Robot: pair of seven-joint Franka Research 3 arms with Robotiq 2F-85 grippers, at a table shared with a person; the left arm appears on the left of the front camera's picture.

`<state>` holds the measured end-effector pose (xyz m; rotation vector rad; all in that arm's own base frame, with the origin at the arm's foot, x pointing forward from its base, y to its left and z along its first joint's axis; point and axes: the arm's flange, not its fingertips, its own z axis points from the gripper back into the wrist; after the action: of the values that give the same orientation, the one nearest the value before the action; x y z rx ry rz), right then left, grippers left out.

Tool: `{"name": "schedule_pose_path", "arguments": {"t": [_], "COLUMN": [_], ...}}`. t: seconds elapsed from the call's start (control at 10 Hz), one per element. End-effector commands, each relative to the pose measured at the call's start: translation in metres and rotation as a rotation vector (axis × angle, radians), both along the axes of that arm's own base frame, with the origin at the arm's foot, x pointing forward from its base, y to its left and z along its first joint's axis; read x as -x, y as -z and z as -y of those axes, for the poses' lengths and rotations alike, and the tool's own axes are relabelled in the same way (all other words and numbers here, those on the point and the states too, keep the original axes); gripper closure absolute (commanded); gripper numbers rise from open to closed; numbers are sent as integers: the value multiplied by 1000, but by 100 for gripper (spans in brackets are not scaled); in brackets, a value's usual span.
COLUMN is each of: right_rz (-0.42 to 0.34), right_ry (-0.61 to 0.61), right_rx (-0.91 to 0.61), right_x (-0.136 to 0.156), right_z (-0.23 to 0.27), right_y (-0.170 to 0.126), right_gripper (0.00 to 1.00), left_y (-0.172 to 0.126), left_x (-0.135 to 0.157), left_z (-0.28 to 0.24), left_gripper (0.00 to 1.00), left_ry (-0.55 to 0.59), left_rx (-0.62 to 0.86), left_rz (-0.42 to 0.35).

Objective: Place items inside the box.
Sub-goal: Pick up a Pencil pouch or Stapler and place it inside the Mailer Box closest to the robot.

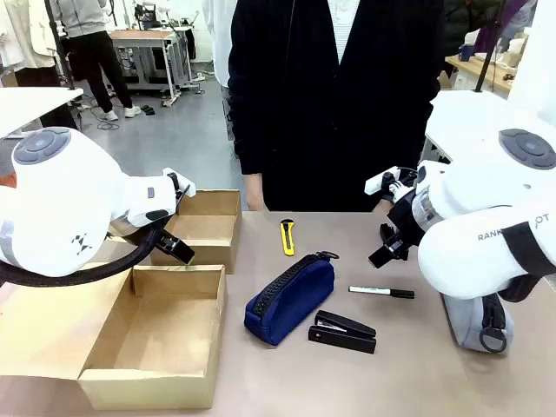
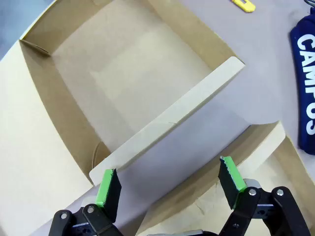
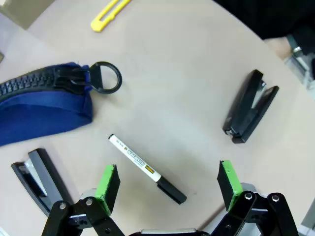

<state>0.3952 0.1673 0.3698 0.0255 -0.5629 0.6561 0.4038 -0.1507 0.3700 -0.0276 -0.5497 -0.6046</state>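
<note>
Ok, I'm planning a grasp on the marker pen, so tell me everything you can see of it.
The marker pen is thin, with a white printed barrel and a black cap at one end, plastic by its look. It lies flat on the tan table, near the navy pouch, touching nothing else.

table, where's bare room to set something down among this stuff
Bare patches: the near edge of the table, between the box and the grey pouch; and the far strip right of the yellow knife. Crowded: the middle, where navy pouch, stapler and marker lie close.
</note>
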Motion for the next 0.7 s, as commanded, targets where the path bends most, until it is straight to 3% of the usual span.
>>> {"name": "schedule_pose_path", "arguments": {"t": [0.0,0.6], "right_rz": [0,0], "right_ry": [0,0], "right_rx": [0,0], "right_x": [0,0], "right_z": [0,0], "right_y": [0,0], "right_gripper": [0,0], "left_y": [0,0], "left_x": [0,0], "left_z": [0,0], "left_gripper": [0,0], "left_ry": [0,0], "left_rx": [0,0], "left_rz": [0,0]}}
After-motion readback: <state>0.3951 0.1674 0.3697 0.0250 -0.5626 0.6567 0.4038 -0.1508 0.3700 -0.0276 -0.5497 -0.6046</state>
